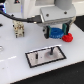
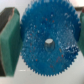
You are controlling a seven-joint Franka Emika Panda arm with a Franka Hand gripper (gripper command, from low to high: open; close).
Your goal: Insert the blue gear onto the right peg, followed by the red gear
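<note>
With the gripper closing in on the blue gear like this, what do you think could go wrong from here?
1. The red gear lies just beyond the right finger, so moving the blue one may knock it.
2. The gripper pads sit at the toothed rim; a hold on teeth could slip or tilt the gear.
3. The pegs on the grey plate look thin and blurred, so aligning the small central hole may miss.

Gear (image 1: 53, 34) is positioned between the gripper (image 1: 55, 33) fingers (image 2: 9, 40), above the table (image 1: 15, 62); a second gear (image 1: 65, 37) is placed just beside it toward the exterior view's right; the plate (image 1: 45, 55) is laid nearer the camera, a peg (image 1: 50, 50) set upright on it
</note>
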